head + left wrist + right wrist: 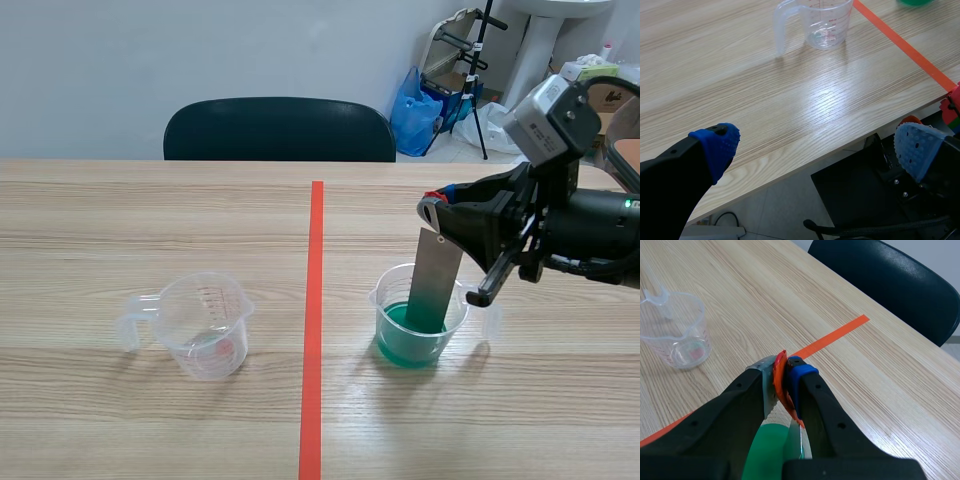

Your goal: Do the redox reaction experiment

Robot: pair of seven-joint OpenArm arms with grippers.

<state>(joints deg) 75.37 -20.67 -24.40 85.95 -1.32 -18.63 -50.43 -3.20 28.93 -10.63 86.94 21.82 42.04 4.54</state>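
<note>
The beaker holds green liquid and stands on the table, just to the robot's right of the tape line. A grey metal strip stands in the beaker, its lower end in the liquid and its top leaning away from the beaker toward the right arm. The right gripper hangs above the beaker, its fingers clamped on the strip's top end. In the right wrist view the fingers press together on the strip, with something orange-red showing between them; I cannot tell what it is.

An empty clear cup with a handle stands well apart from the beaker, across the tape line on the robot's left. The left gripper is far from the beaker, at the table's near edge, its blue-padded fingers spread apart on nothing, with the cup ahead of it.

Beyond the beaker, past the table's far edge, stands a black chair.
</note>
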